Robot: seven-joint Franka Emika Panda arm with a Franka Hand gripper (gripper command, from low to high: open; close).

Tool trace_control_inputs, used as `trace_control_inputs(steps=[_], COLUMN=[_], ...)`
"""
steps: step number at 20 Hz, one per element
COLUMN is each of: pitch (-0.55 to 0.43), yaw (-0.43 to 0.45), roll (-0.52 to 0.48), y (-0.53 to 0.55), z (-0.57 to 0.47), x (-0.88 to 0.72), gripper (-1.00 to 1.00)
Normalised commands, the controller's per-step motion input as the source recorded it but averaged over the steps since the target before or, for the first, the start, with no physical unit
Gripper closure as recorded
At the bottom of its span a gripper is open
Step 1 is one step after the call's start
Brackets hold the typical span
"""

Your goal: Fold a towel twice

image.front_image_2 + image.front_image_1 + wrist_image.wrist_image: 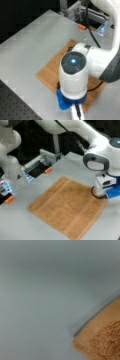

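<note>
One arm reaches in from a front view's top right, its wrist bent down over the right corner of the towel, which lies flat and unfolded on the grey surface. In a front view you see the wrist from above, covering the towel. The wrist view shows only a towel corner at lower right; you cannot tell the end effector's opening, since no view shows it.

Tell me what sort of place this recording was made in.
Most likely a robotics lab bench. A white robot arm stands over a bare grey table, metal rails sit at its far edge, and only a flat towel lies there. The claw is partly visible.
</note>
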Motion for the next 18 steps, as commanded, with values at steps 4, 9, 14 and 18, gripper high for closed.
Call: trace_control_inputs(steps=[4, 9, 14, 18], pitch=[0.335, 0.245, 0.089, -0.079], yaw=[-0.005, -0.026, -0.014, 0.020], roll=[-0.426, -0.425, -0.402, -0.375], y=[0.12, 0.19, 0.18, 0.02], z=[-0.10, -0.08, -0.08, -0.18], x=[-0.11, -0.22, -0.14, -0.02], gripper=[-1.00, -1.00, -1.00, -1.00])
